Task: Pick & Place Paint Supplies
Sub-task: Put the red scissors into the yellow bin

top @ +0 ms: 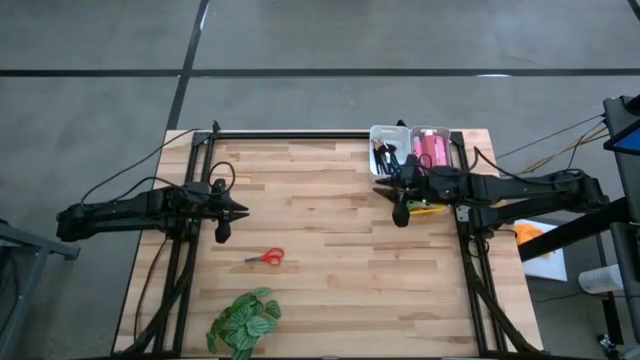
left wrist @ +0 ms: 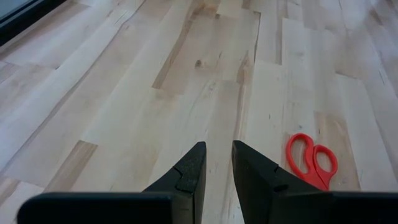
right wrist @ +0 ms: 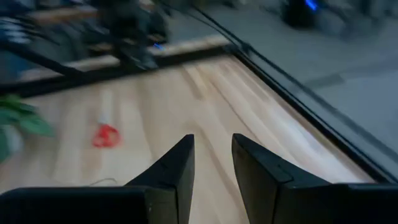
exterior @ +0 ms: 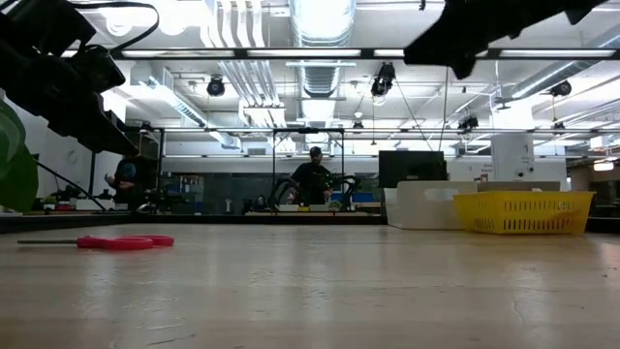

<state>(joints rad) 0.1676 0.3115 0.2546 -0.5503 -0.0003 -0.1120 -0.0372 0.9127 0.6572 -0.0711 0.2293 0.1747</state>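
- The left gripper hangs above the table's left half, about nine o'clock from its centre in the overhead view. Its fingers stand slightly parted with bare wood showing between them, so it grasps nothing.
- The right gripper hangs at about two o'clock from the table's centre, beside the bins. Its fingers are likewise a little apart and empty.
- Red scissors lie flat on the wood at about five o'clock from the left gripper, near it but untouched.
- A leafy plant sits at the near edge, at six o'clock from the scissors; it is not a supply.
- Two white bins sit at the far right edge. One bin holds dark-handled brushes; the other holds pink tubes. A yellow basket stands beside them.
- Judging by this, the task is nearly done: the tubes and brushes are binned, and only the red scissors remain out, best placed for the left arm.
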